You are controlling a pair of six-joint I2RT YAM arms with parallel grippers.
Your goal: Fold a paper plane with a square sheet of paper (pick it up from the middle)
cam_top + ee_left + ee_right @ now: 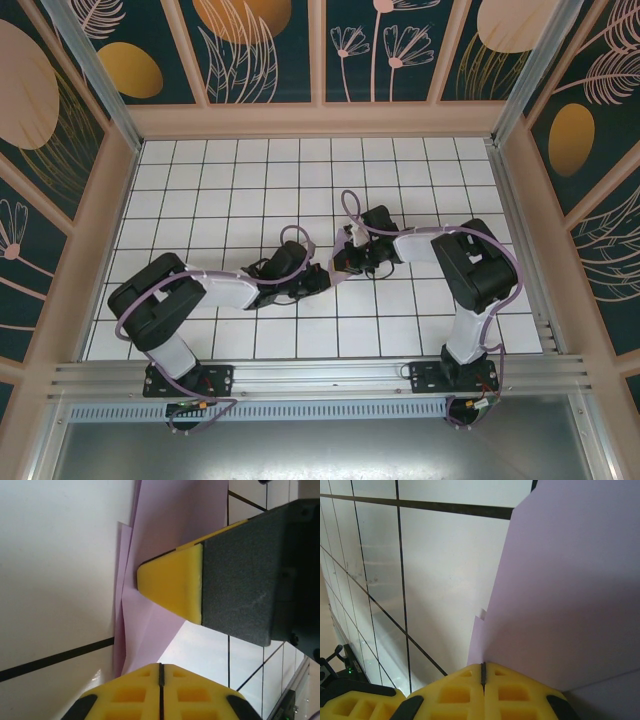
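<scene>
Lavender and very thin, the sheet (570, 580) lies on the white tiled desk (230, 180) about mid-way across it, where the two arms meet. It is already partly folded. The left wrist view shows several overlapping layers (170, 525) with slightly offset edges running along one side.

The left pincer (160, 667) has its yellow fingers pressed together, and a corner of the paper reaches right up to them. The right pincer (483, 666) is likewise pressed together with the paper's edge at its tips. Seen from the left wrist, its yellow tip (172, 585) sits on top of the folded layers. Whether either one has a layer caught between its fingers I cannot tell.

The paper looks almost weightless and limp. It will likely slide on the glossy tiles, spring open at soft creases, and crumple or tear if pinched hard or dragged. I would hold it at a folded edge or along the centre crease, where the doubled layers are stiffer, while the other tip pins it flat.

Both pincers (318, 278) (345, 262) are close together, so their fingers could collide. Open tiles surround them on every side. The raised rail (320, 372) at the near edge and the patterned walls (260, 50) stand well apart from the work.
</scene>
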